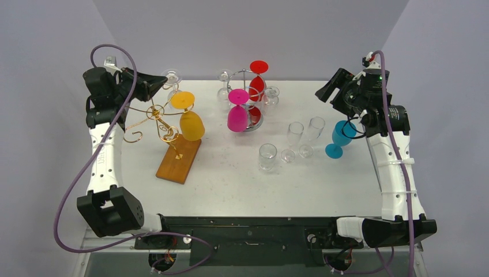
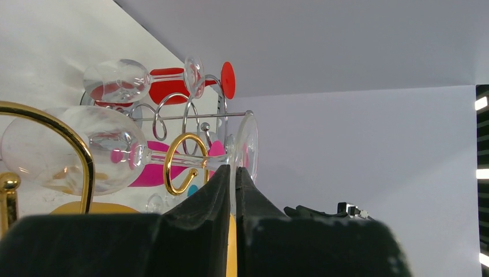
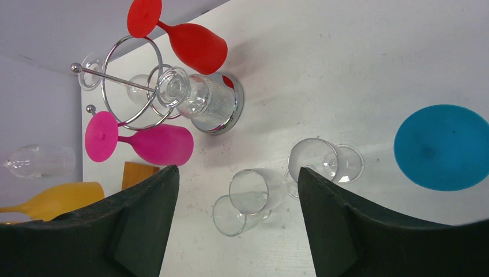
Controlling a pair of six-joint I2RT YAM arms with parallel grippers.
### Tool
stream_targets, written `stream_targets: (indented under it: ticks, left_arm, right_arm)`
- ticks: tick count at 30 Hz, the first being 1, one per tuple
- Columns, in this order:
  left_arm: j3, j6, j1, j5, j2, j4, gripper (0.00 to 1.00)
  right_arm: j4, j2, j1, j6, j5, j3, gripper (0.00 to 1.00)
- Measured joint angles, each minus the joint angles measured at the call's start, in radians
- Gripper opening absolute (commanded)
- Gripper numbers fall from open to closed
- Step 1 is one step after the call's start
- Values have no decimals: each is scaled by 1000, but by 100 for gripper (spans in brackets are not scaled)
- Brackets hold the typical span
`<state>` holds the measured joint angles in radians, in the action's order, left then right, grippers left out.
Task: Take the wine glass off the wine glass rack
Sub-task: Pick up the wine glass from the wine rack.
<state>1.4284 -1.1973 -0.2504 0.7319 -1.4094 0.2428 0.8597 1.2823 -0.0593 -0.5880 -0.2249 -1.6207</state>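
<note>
At gold rack, back left: left gripper pinched together, tips gripping clear glass foot, yellow glass hanging alongside; right gripper spread apart above loose glasses.

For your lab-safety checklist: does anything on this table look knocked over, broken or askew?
Nothing looks spilled or broken. Only the wooden base of the gold rack sits at a slant to the table edges.
</note>
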Motion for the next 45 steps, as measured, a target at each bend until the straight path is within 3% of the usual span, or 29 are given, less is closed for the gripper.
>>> stream_targets:
  ticks: [15,28,45]
  left_arm:
    - [-42,-3,0,13,73,-5,0]
    - [-43,64,-27,-48,143,112,0]
    - [44,76,-79,-93,69,138,0]
  right_arm:
    - [0,0,0,0,0,0,70]
    - [0,0,0,0,0,0,70]
    - [0,0,0,2,0,0,70]
